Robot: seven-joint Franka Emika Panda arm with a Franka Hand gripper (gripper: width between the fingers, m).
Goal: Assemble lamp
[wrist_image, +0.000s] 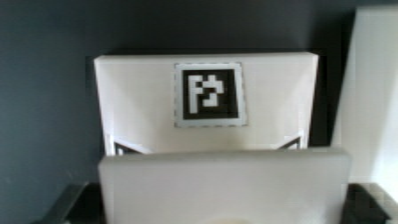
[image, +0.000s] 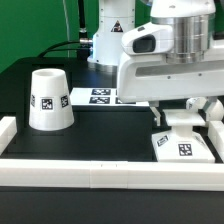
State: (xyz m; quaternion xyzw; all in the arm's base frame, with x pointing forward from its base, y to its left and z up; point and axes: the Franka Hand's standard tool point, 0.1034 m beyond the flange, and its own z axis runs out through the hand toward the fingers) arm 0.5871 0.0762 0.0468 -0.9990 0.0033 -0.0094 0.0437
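The white lamp base, with black-and-white tags on its sides, sits on the black table at the exterior view's right, by the front rail. In the wrist view the base lies straight below. My gripper is right over it, shut on its square top. The bulb lies apart, behind the base. In the wrist view my gripper has the base's blurred white top filling the gap between the dark fingers. The white cone shade stands apart at the exterior view's left.
The marker board lies flat at the back middle. White border rails run along the front and the left. The arm's white pedestal stands behind the marker board.
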